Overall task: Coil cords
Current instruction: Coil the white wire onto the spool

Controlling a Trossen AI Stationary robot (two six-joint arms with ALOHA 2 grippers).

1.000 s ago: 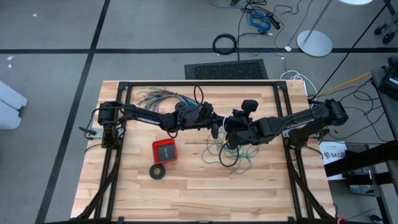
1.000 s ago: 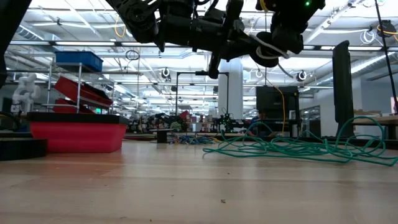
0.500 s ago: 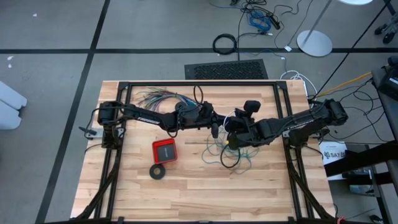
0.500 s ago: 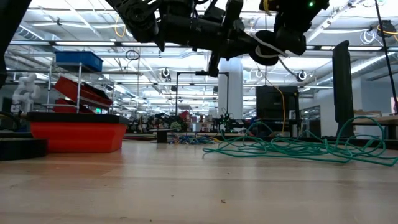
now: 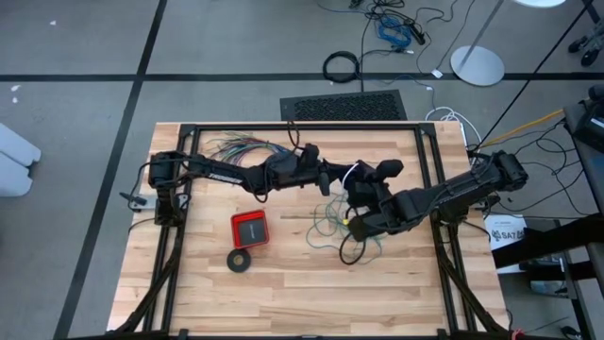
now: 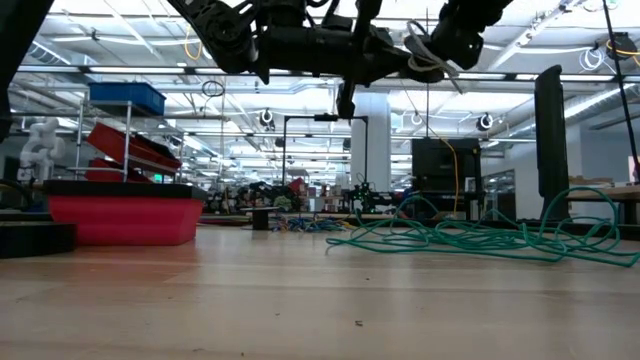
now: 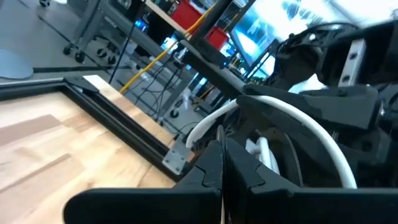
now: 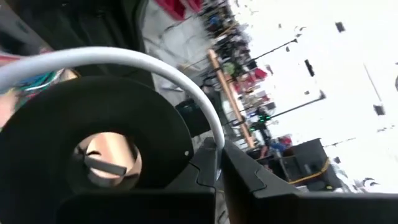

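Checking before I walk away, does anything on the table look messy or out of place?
Yes. The teal wire lies in a loose tangle right of the red box, not coiled. A white cord arcs in the air between the left gripper and right gripper.

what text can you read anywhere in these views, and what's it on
"SAT": on a white label beside the right edge of the table; its smaller print is too small to read.
Red box: no legible marking.
Room behind, low and wrist views: nothing readable, too blurred.
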